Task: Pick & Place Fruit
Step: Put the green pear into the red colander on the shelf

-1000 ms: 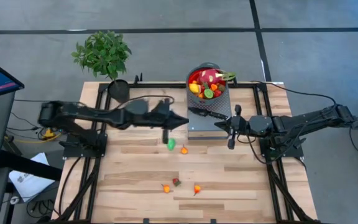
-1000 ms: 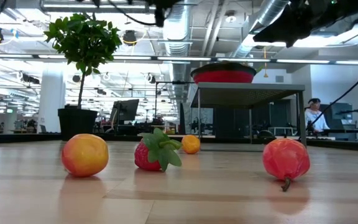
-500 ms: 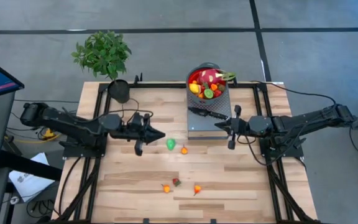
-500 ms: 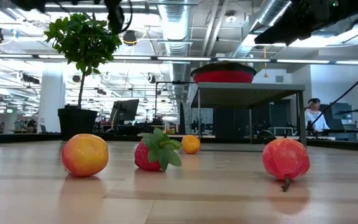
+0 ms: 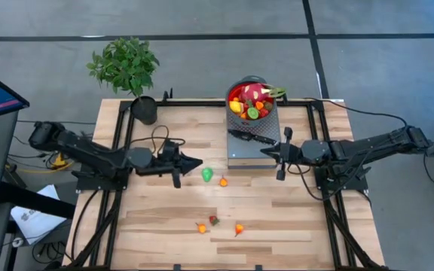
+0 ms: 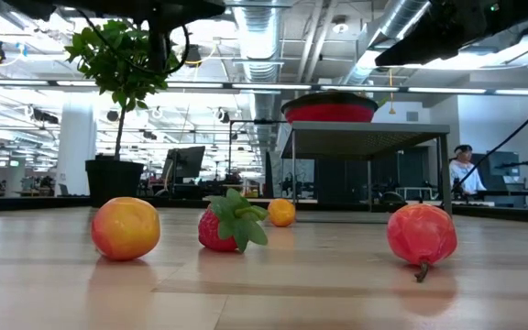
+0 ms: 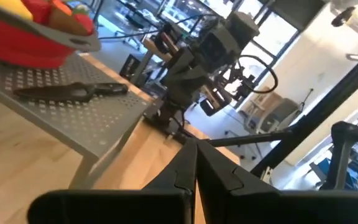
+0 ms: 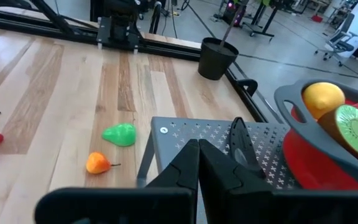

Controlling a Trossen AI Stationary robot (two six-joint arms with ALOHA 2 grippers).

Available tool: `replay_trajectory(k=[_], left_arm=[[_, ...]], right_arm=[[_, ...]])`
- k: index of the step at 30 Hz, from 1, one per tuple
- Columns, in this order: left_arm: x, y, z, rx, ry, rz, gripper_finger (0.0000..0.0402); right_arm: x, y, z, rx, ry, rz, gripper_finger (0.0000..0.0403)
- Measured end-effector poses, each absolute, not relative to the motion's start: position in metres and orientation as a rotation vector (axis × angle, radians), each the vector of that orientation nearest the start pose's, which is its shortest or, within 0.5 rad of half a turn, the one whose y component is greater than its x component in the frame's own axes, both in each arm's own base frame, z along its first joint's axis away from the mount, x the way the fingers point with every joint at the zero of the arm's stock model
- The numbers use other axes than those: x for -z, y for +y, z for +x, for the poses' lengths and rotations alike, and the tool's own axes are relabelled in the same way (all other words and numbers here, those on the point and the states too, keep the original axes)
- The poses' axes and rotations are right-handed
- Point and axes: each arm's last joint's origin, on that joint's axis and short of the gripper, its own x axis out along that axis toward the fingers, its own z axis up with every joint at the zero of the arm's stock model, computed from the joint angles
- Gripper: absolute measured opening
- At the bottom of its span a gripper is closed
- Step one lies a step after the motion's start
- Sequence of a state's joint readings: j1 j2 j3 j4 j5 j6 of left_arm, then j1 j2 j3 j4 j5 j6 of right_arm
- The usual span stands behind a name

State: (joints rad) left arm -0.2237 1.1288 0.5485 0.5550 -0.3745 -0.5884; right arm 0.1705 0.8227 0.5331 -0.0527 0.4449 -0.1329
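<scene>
**Left pincer shut and empty beside the green fruit**

The left gripper [image 5: 194, 162] is fully closed, its two fingers pressed together, and it holds nothing. It hangs over the wooden table [image 5: 164, 226], its tip pointing toward the green fruit [image 5: 207, 175], which lies just beside it. A small orange fruit [image 5: 223, 181] sits next to the green one, close but apart from it.

To do the pick well, I judge that the fingers must open first, before any descent, because closed fingers would only push the fruit away. The green fruit is rounded and looks smooth, so it may roll; the fingers should come down on both sides of it and close on its widest part. The orange neighbour is near, so the approach is safer from the side away from it.

Farther toward the front of the table lie three more pieces: a peach-coloured fruit [image 6: 125, 228], a strawberry [image 6: 230, 226] and a red fruit with a stem [image 6: 422, 235], well apart from the gripper.

The red bowl [image 5: 252, 102], already full of fruit, stands on the grey perforated stand [image 5: 239, 150] with the black-handled knife [image 5: 252, 137]. The right gripper [image 5: 266, 152] waits closed and empty at the edge of this stand
</scene>
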Motion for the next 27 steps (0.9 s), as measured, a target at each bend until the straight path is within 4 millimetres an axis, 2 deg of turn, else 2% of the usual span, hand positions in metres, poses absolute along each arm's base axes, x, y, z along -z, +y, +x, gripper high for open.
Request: replay_trajectory(k=[11, 21, 27], left_arm=[[-0.246, -0.073, 0.274, -0.285, -0.007, -0.732, 0.0002], [-0.27, -0.107, 0.315, -0.233, -0.041, -0.765, 0.0002], [-0.267, -0.123, 0.325, -0.209, -0.018, -0.759, 0.0002]], right_arm=[[-0.255, 0.021, 0.181, 0.239, 0.32, -0.238, 0.0], [-0.255, 0.021, 0.181, 0.23, 0.328, -0.29, 0.0], [-0.25, 0.02, 0.179, 0.225, 0.385, -0.297, 0.0]])
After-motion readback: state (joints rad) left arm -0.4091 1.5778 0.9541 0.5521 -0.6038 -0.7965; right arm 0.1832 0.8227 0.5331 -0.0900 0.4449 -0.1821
